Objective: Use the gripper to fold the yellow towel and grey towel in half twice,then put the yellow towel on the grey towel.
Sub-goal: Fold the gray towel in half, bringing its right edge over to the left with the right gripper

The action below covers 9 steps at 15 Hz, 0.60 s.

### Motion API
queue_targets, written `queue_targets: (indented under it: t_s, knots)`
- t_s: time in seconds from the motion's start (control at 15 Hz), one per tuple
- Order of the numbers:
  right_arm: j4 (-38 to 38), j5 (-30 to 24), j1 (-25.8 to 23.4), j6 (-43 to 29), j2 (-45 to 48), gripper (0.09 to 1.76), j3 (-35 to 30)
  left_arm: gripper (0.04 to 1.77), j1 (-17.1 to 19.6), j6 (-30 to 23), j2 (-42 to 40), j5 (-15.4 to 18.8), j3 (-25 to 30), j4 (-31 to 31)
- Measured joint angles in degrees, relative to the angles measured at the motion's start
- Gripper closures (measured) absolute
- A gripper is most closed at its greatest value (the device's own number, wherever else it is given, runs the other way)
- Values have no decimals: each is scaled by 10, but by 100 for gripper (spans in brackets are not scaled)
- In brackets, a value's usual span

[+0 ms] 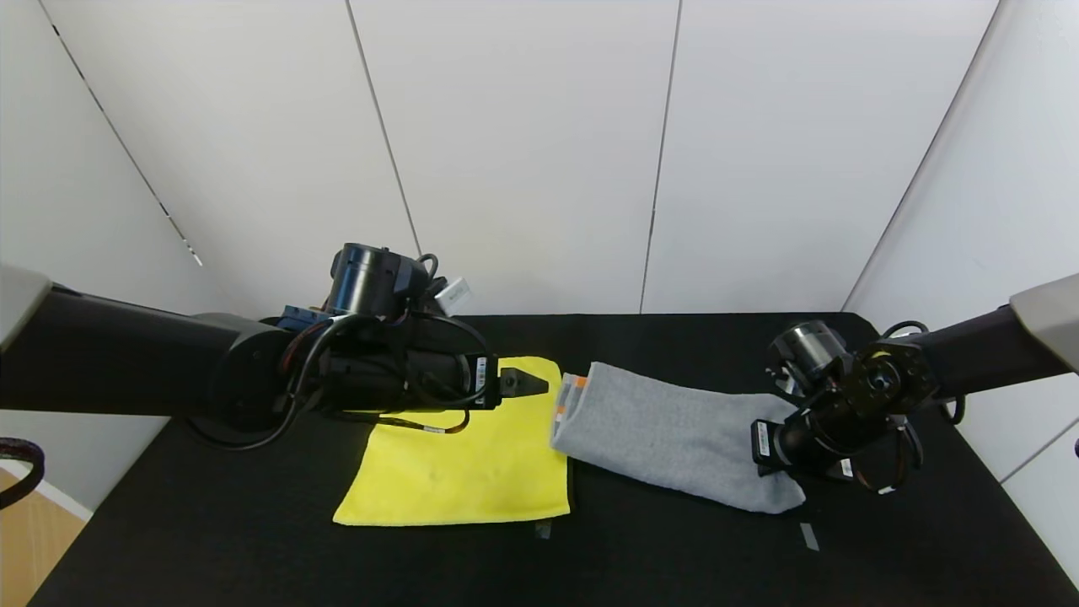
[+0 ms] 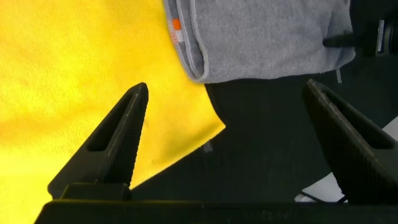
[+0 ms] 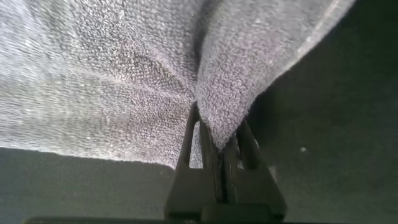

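The yellow towel [image 1: 464, 464] lies flat and folded on the black table, left of centre. The grey towel [image 1: 666, 434] lies folded to its right, its orange-patched end [image 1: 569, 396] touching the yellow one. My left gripper [image 1: 531, 385] hovers open over the yellow towel's near right corner. In the left wrist view its fingers [image 2: 118, 143] stand wide apart above the yellow towel [image 2: 62, 74] and bare table, holding nothing. My right gripper [image 1: 763, 455] is at the grey towel's right end. The right wrist view shows it [image 3: 217, 124] shut on a pinched fold of the grey towel [image 3: 93, 74].
The black table [image 1: 253, 539] is walled by white panels at the back and right. Two small grey tape marks [image 1: 808, 536] [image 1: 543, 529] sit near the front. The table's left edge drops off to a wooden floor [image 1: 25, 539].
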<state>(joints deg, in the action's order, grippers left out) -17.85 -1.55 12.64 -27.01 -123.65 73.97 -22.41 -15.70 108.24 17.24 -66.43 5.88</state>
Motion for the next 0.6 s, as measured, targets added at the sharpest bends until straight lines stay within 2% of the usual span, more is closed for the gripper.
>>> queue_targets:
  t_s: [0.6]
  knots:
    - [-2, -1, -40, 1, 27, 171, 3, 9, 0, 0, -4, 0, 1, 0]
